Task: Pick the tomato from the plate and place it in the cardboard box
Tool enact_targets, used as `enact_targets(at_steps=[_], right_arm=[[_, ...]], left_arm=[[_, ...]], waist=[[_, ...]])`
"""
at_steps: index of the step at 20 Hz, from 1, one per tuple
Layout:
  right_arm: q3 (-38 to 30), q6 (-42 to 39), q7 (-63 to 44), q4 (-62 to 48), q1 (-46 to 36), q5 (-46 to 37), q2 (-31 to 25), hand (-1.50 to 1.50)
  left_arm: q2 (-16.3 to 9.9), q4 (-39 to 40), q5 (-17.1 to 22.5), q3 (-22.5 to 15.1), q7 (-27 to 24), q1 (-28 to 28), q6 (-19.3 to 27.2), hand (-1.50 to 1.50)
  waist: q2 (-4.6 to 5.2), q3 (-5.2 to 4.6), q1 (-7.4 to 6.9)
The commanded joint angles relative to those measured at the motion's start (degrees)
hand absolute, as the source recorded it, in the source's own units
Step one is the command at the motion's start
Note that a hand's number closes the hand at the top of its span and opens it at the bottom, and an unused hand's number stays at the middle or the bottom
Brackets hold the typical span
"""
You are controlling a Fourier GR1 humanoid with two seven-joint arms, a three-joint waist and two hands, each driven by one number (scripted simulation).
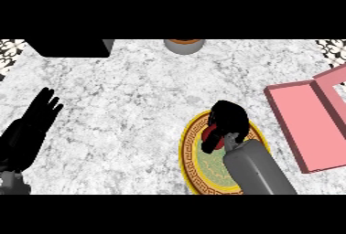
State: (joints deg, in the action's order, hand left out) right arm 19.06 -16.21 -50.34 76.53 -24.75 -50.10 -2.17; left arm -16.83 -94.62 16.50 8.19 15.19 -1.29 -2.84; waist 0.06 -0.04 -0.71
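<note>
- Your right hand (228, 119) sits over the plate with its fingers (218, 139) curled down around the tomato (211, 135); only a red patch of it shows under the black hand.
- The tomato is over the upper middle of the plate (192, 155); you cannot tell whether it rests on the plate or is lifted off it.
- The plate is round, with a gold patterned rim and a pale green centre; your right forearm (258, 170) covers its lower right part.
- The cardboard box (312, 123) lies to the right of the plate, near it but apart; it looks pink, stands open, and runs off the right edge of the view.
- Your left hand (32, 125) rests at the left edge, well away from the plate, fingers straight and pointing up the view, holding nothing.
- The table (135, 100) has a white and grey marbled top.
- At its far edge you see a black block (71, 47) on the left and a grey round container (184, 45) with an orange-brown top near the middle.
</note>
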Motion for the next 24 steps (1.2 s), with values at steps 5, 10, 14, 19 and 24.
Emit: enact_targets(at_steps=[5, 10, 14, 19, 24], right_arm=[[-7.68, 6.48, 3.01, -17.63, -12.53, -4.19, -1.58, 1.5], [-6.42, 5.26, -2.17, -12.64, -17.53, -7.73, -0.38, 1.5], [-3.74, 4.16, -4.44, -5.7, -18.97, -10.34, 0.45, 1.5], [-2.66, 0.67, -11.94, 4.2, -24.11, -15.22, 0.35, 1.5], [-5.52, -3.0, -17.74, 9.66, -29.49, -20.99, -1.89, 1.5]], left_arm=[[-0.18, -0.29, 0.06, 1.14, 0.8, 0.43, -1.32, 0.0], [1.79, 1.3, -1.21, 0.42, -1.3, 0.03, -0.93, 0.0], [0.53, 0.13, -1.21, 1.4, 0.47, -0.18, -1.01, 0.0], [1.85, -0.35, -1.92, 0.73, 3.14, -2.56, 1.69, 0.0], [2.83, -0.14, -3.19, -0.26, 1.49, -1.34, 1.54, 0.0]], waist=[[0.05, 0.05, 0.1], [-0.1, 0.02, 0.51], [-0.24, 0.02, 0.7], [-0.49, 0.02, 1.28], [-0.53, 0.0, 1.43]])
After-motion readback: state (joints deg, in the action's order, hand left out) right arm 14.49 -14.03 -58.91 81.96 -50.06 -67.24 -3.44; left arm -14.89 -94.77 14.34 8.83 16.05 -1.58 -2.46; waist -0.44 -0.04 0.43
